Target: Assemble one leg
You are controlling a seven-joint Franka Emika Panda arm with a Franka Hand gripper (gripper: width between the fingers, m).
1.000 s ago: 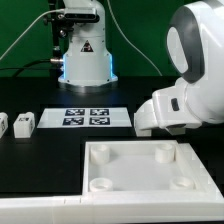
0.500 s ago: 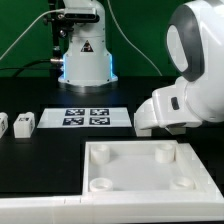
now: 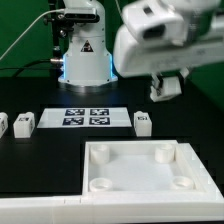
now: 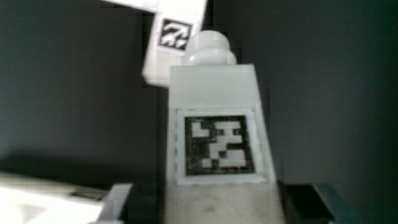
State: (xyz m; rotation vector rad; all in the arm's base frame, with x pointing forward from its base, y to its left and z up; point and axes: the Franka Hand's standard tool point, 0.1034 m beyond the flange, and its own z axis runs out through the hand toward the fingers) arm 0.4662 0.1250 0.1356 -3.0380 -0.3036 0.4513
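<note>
In the wrist view a leg (image 4: 217, 130) fills the middle, a white block with a black-and-white tag and a round peg at its far end. Dark fingers (image 4: 306, 203) press against both of its sides, so my gripper (image 4: 217, 205) is shut on it. In the exterior view the gripper (image 3: 165, 86) hangs raised above the table at the right, and the held leg is hard to make out there. Another leg (image 3: 142, 122) stands on the table right of the marker board. Two more legs (image 3: 24, 122) stand at the exterior view's left.
The marker board (image 3: 88, 118) lies on the black table and also shows in the wrist view (image 4: 173, 35). The large white panel (image 3: 140, 150) with round corner sockets lies in front. The robot base stands at the back.
The arm has risen sharply from low at the exterior view's right to high above the table. The leg beside the marker board, hidden behind the arm before, now shows.
</note>
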